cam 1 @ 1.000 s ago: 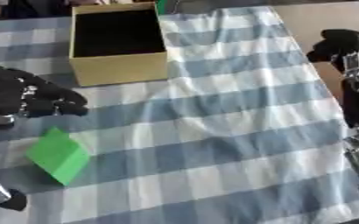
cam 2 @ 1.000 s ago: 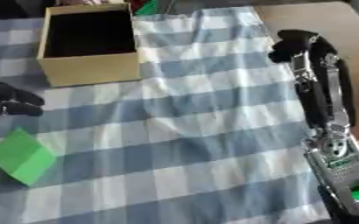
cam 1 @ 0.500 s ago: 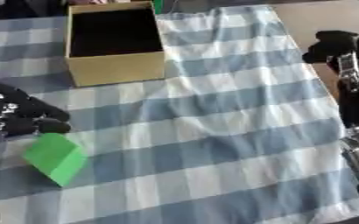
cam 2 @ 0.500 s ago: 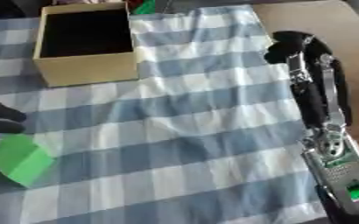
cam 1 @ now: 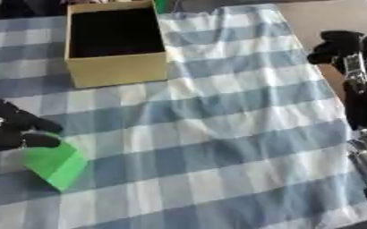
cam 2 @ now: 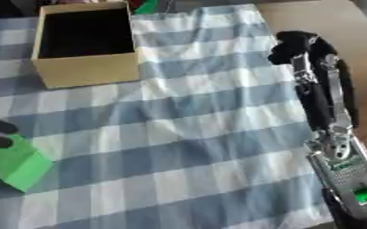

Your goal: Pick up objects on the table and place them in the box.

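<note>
A green block point(cam 1: 56, 163) lies on the checked cloth at the lower left. My black left hand point(cam 1: 10, 130) comes in from the left edge, and its spread fingers point(cam 1: 39, 141) hover over the block's upper left corner without closing round it. An open tan cardboard box point(cam 1: 116, 71) with a dark inside stands at the upper left, well beyond the block. My right hand point(cam 2: 295, 42) hangs at the cloth's right edge with nothing in it. Its arm runs down the right side.
The blue and white checked cloth point(cam 1: 218, 134) covers most of the table, with a few creases near its middle. Bare brown tabletop point(cam 1: 327, 15) shows at the upper right. A small green thing point(cam 2: 147, 6) peeks out behind the box.
My left hand has moved a little until its fingers hover over the green block's top corner. The block, the box and the right arm have stayed in place.
</note>
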You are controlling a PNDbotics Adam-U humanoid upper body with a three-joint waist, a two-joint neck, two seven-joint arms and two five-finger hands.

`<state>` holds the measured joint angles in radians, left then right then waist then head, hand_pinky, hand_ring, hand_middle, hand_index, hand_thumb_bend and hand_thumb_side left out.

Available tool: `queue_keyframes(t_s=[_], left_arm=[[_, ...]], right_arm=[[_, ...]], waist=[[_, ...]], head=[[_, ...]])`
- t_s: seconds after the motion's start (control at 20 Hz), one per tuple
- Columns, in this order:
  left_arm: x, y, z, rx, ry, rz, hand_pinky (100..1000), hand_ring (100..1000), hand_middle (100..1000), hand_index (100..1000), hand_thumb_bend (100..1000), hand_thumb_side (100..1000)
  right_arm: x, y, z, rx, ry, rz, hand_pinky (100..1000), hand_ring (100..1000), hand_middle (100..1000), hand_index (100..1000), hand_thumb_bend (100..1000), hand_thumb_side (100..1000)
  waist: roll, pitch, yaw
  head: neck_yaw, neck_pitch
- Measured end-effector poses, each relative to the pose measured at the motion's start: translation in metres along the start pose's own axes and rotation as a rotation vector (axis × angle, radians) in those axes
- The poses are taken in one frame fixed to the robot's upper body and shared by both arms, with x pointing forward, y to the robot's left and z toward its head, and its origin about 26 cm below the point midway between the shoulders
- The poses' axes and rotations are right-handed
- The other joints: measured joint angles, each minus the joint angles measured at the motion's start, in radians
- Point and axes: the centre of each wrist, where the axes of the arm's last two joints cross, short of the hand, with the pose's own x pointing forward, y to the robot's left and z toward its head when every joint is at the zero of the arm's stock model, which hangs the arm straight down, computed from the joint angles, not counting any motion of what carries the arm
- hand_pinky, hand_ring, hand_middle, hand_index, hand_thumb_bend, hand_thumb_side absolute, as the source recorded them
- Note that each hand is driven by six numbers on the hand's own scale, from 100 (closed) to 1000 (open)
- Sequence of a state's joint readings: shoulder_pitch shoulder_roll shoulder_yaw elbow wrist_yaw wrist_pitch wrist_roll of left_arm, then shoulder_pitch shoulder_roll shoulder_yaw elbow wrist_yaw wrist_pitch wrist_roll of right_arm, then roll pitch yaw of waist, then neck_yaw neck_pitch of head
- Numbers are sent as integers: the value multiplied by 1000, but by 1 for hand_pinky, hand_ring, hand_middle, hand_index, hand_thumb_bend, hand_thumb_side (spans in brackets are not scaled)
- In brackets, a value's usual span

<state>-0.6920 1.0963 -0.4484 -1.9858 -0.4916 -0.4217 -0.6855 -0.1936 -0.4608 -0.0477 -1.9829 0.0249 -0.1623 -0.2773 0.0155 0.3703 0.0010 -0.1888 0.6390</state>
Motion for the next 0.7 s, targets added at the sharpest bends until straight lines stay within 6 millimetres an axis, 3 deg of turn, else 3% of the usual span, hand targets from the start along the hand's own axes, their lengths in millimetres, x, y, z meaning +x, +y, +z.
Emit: queue_keyframes(t_s=[0.2,0.5,0.55,0.6,0.7], left_arm=[[-2,2,3,4,15,-13,822,906,951,1000,734,494],[-6,20,8,61,30,-21,817,904,942,1000,670,534],[-6,24,8,74,28,-17,818,902,939,1000,593,532],[-7,26,7,86,23,-11,818,901,937,1000,669,527],[-6,31,5,104,11,2,817,900,936,1000,665,529]], right_arm=[[0,1,0,4,0,-3,618,583,545,721,100,824],[-1,3,3,7,8,-10,619,584,545,722,100,825],[-1,3,4,7,11,-10,619,584,545,722,100,827],[-1,3,4,7,13,-11,620,584,545,722,100,825],[-2,3,4,6,14,-13,620,584,545,722,100,825]], waist=[[0,0,0],[0,0,1],[0,0,1],[0,0,1],[0,0,0]], head=[[0,-4],[-5,-7],[-6,-7],[-7,-7],[-7,-7]])
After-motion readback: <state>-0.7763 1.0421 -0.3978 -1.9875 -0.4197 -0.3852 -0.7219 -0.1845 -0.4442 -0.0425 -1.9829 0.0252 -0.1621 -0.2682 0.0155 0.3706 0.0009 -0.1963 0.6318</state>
